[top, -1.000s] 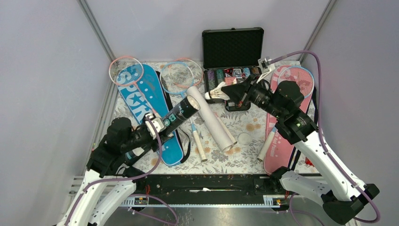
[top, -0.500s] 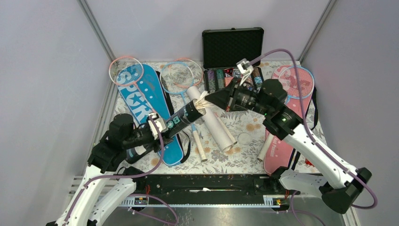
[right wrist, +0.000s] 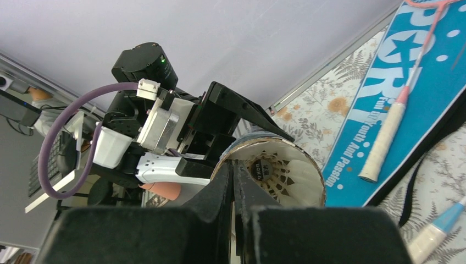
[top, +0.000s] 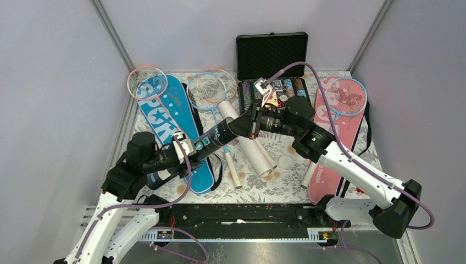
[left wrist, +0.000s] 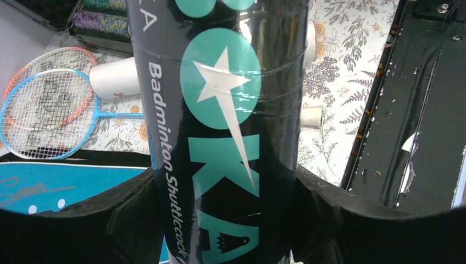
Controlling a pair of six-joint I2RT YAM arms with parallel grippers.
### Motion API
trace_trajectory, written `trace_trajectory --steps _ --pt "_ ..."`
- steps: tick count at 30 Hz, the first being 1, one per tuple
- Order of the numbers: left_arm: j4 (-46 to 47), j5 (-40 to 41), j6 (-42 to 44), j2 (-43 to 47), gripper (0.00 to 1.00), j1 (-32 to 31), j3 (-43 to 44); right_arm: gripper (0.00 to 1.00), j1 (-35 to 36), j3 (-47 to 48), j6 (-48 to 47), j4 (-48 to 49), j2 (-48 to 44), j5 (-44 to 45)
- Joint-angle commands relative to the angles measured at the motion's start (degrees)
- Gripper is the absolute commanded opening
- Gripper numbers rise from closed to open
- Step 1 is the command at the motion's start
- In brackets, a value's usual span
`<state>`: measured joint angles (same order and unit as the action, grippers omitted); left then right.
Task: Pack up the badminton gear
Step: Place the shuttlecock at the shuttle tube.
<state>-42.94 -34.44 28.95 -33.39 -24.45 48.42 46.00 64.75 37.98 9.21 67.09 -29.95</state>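
Since the right end effector (right wrist: 233, 168), pinching the shuttlecock (right wrist: 286, 173), has reached the dark tube (left wrist: 220, 137) clamped in the left end effector (left wrist: 225, 206), insertion is judged nearly complete.

Dk tube (left wrist: 220, 137): "Badminton Shuttlecock", "OKA". Blue cover (top: 162, 118): "SPOR", "youth And Passion".

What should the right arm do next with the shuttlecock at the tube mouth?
Probably open the right fingers slightly to release. The shuttlecock sits inside the mouth of the dark tube, which the left fingers clamp, so it looks seated enough to let go.
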Motion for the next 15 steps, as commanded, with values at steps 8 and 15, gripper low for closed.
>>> trace_trajectory --steps 8,15 --pt "6.2 -4.0 1.6 0.6 0.23 -0.1 2.3 0.07 1.7 0.1 5.8 4.1 1.2 -0.8" --pt "6.5 -2.5 1.6 2.3 0.22 -0.1 -0.8 0.5 1.6 2.9 2.4 -7.7 -3.3 5.6"
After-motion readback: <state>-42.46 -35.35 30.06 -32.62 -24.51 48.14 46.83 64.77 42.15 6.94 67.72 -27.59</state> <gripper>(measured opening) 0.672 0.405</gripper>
